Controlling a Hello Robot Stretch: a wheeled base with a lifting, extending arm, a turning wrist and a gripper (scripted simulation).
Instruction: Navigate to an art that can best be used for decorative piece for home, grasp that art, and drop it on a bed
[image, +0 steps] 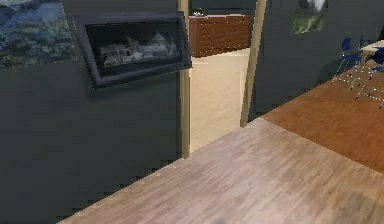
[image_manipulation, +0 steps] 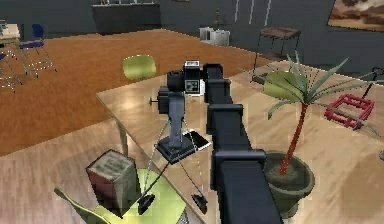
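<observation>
My arm (image_manipulation: 228, 125) rises from the bottom of the arm side view over a light wooden table (image_manipulation: 130, 100). My gripper (image_manipulation: 172, 88) sits at the arm's far end, below the white squares. It hangs down with its thin fingers open. The gripper holds nothing. Other art hangs on dark walls: a landscape painting (image: 35, 30), a black-framed picture (image: 135, 48) and a small picture (image: 308, 16) in the forward view, and a framed picture (image_manipulation: 357, 12) in the arm side view.
A brown box (image_manipulation: 110, 176) lies on a yellow-green chair. Yellow-green chairs (image_manipulation: 139, 66) (image_manipulation: 120, 208) flank the table. A potted palm (image_manipulation: 298, 130), a red frame (image_manipulation: 350, 105) and a side table (image_manipulation: 276, 40) stand to the right. Ahead, a doorway (image: 220, 90) shows a wooden dresser (image: 218, 35); blue chairs (image: 362, 60) stand right.
</observation>
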